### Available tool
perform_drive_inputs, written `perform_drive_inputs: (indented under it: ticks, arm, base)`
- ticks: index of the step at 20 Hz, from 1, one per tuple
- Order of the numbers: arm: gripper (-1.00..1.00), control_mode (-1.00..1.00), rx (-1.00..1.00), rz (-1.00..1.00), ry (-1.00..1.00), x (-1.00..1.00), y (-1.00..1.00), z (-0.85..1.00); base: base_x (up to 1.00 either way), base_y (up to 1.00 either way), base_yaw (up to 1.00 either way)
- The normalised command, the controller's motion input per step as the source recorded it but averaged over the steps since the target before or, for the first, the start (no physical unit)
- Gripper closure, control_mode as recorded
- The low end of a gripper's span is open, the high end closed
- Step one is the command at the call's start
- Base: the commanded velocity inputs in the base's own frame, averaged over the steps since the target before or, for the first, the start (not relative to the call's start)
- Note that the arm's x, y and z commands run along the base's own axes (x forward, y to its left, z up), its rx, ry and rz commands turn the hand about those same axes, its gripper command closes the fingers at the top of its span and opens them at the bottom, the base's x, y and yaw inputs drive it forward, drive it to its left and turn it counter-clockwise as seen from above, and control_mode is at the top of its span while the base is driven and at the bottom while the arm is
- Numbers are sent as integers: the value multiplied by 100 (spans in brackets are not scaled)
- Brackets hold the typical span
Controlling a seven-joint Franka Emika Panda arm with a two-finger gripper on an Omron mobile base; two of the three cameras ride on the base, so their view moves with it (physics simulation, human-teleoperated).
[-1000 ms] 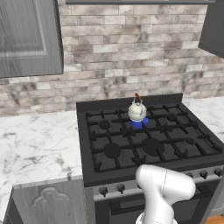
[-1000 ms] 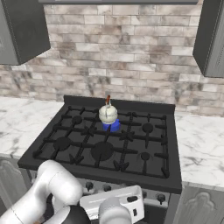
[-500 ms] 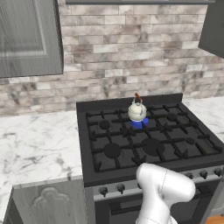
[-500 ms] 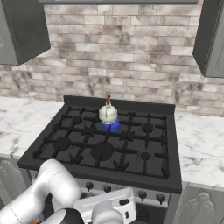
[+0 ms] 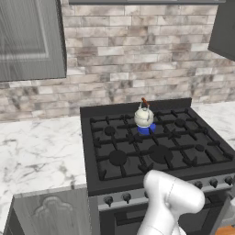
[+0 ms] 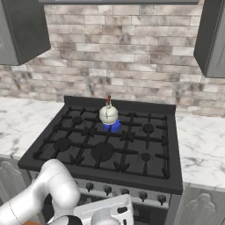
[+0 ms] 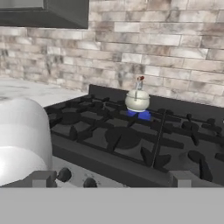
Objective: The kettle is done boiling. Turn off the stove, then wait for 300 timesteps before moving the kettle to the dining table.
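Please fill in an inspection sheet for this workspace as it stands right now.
Surface: black stove with cast-iron grates, set between white marble counters.
Job's things: kettle upright on a rear burner, blue flame under it, so the burner is not yet off; small dark knobs along the steel front panel.
Clutter: nothing seen.
Pincer: pincer open, holding nothing, low in front of the knob panel and well short of the kettle.
Cables: nothing seen.
Surroundings: brick backsplash, dark wall cabinets above, grey base cabinet below the counter.
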Motion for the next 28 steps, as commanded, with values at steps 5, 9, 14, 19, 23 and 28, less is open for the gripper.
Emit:
perform_drive_inputs:
  ticks: [5, 9, 14, 19, 23, 28]
  arm:
    - [-100, -100, 0, -5, 0, 15, 0, -17]
    - [-100, -100, 0, -8, 0, 16, 0, -20]
    - [-100, -100, 0, -7, 0, 10, 0, -24]
    - [-100, -100, 0, -6, 0, 24, 0, -21]
    - [-100, -100, 0, -5, 0, 29, 0, -22]
    - [-100, -100, 0, -2, -2, 5, 0, -25]
  base:
    - [0, 0, 0]
    - [0, 0, 0]
    - [0, 0, 0]
    - [0, 0, 0]
    - [0, 0, 0]
    - [0, 0, 0]
